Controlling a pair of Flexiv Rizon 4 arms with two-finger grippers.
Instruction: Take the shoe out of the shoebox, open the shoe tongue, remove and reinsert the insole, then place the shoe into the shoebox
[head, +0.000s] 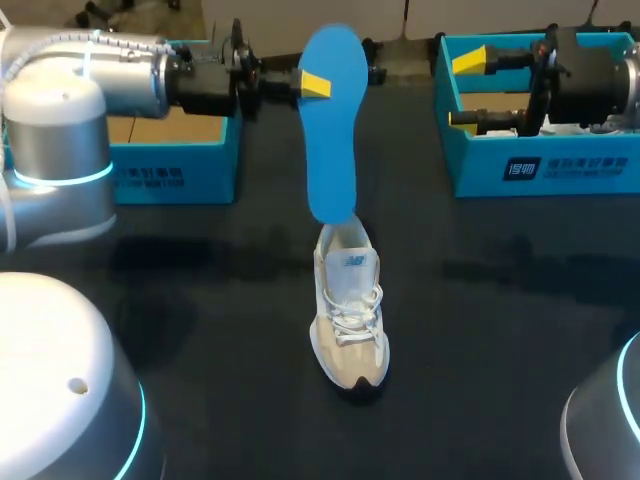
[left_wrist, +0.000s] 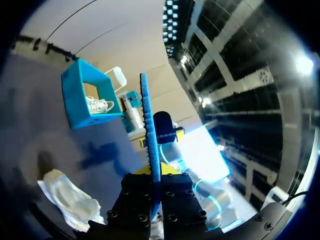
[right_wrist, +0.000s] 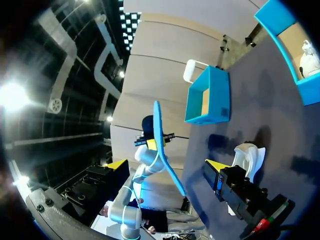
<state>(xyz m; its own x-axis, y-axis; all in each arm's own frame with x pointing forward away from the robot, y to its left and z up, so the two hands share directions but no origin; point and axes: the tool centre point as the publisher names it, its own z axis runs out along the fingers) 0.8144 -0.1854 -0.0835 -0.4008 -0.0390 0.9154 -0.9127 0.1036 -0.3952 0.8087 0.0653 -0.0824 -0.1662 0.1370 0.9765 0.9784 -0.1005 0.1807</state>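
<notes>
Shoe's out and insole's out: my left gripper (head: 312, 86) pinches the blue insole (head: 332, 130) above the shoe (head: 350, 310), mid-table (head: 200, 330). My right gripper (head: 465, 90) gapes empty near the far-right shoebox (head: 560, 165). Reinserting and boxing are left, I reckon.

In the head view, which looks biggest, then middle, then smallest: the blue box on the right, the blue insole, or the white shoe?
Largest: the teal cardboard shoebox on the right.
Then: the flat blue insole and the white-and-beige laced shoe look about alike. The insole is held up nearer the camera, so I cannot rank them.
</notes>
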